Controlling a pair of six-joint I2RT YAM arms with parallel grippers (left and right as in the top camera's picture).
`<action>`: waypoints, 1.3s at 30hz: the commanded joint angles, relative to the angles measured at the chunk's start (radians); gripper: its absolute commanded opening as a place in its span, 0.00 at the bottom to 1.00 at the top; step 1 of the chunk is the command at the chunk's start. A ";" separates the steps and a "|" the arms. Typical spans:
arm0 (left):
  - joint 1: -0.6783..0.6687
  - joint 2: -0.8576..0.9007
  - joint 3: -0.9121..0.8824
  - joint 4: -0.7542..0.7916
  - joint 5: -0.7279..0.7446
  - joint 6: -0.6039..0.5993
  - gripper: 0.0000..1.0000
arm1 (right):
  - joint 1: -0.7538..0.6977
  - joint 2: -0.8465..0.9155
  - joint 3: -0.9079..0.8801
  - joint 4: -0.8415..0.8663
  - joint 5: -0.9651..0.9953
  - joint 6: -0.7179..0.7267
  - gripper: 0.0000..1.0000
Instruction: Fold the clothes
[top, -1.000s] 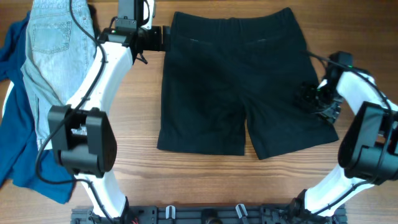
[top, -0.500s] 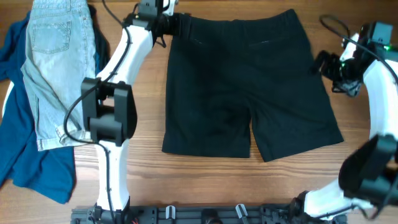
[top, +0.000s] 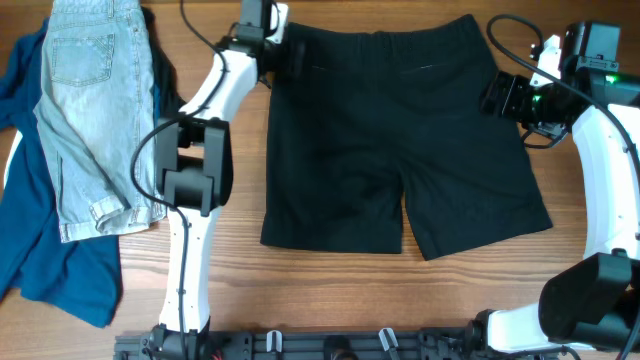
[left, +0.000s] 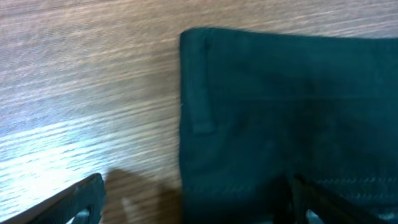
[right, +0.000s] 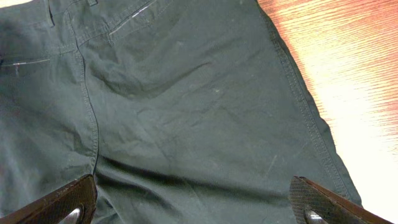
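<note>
Our left gripper (left: 194, 186) hangs spread wide over the left corner of the waistband (left: 261, 68) of the shorts (top: 390, 140). Our right gripper (right: 193, 190) gapes too, above their right side. They lie flat mid-table (top: 330, 300), with denim (top: 85, 110) and blue cloth (top: 40, 260) to the left.

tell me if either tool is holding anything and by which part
Nothing is held. The left tool is open at the waistband corner of the black fabric shorts; the right tool is open too.
</note>
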 joint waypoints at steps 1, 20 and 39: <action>-0.045 0.044 0.017 0.003 -0.103 0.031 0.86 | 0.003 -0.013 0.009 0.003 -0.021 -0.016 1.00; 0.180 -0.090 0.031 -0.977 -0.253 -0.397 0.04 | 0.074 0.028 -0.013 0.085 -0.019 0.009 1.00; 0.225 -0.379 0.067 -1.031 -0.249 -0.367 1.00 | 0.166 0.215 -0.053 -0.066 0.072 0.042 0.99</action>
